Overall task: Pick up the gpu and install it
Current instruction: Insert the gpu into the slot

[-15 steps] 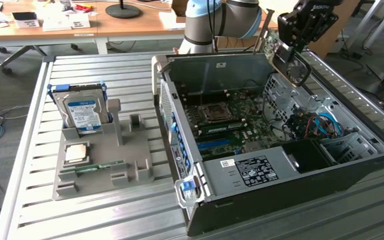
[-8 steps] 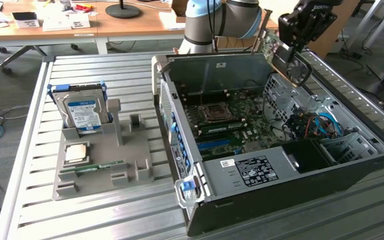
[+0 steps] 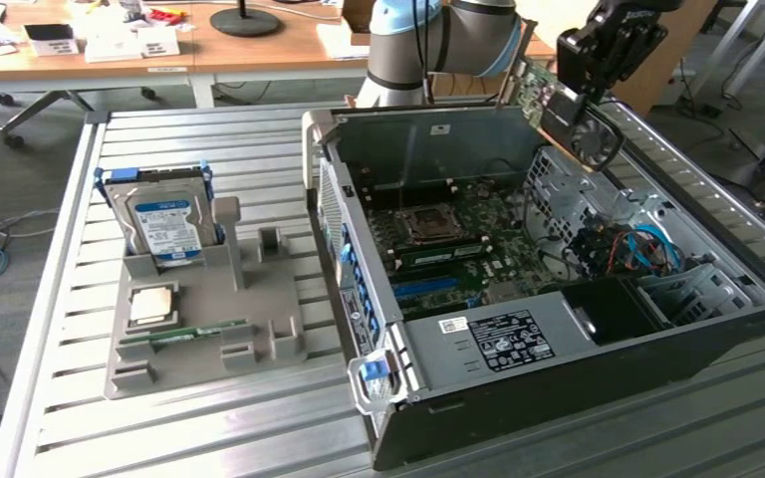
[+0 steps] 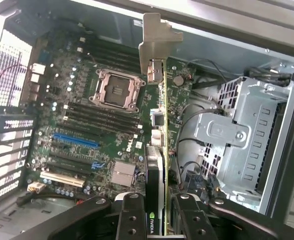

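Claw gripping gpu, green card edge-on, silver bracket

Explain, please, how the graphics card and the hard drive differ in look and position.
The graphics card is held in the gripper over the open computer case; the hard drive stands upright in the grey holder beside it. The graphics card is a green board with a black cooler; the hard drive is silver with a blue-and-white label. Both are flat, rectangular parts.
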`<state>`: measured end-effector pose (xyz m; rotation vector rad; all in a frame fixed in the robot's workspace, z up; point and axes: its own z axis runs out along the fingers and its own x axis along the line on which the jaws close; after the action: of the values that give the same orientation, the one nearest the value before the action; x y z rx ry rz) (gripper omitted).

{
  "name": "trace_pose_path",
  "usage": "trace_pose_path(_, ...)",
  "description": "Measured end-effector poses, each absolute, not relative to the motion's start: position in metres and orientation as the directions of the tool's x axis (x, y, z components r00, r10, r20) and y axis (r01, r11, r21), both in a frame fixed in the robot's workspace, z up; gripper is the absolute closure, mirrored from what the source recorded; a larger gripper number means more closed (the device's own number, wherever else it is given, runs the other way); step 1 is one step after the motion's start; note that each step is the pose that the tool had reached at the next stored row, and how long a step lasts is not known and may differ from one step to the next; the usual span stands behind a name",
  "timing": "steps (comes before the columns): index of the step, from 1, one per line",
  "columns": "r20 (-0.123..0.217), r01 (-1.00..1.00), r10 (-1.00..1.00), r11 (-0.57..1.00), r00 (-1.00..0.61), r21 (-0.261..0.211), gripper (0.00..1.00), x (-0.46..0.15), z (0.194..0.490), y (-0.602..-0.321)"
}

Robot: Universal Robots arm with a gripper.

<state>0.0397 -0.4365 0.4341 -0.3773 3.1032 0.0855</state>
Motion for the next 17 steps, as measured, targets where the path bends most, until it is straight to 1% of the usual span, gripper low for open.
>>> trace_pose_path(17,-0.021,-0.435,-0.434,0.899,-0.901,0.052,0.73,0.0396,0.4340,-0.4364)
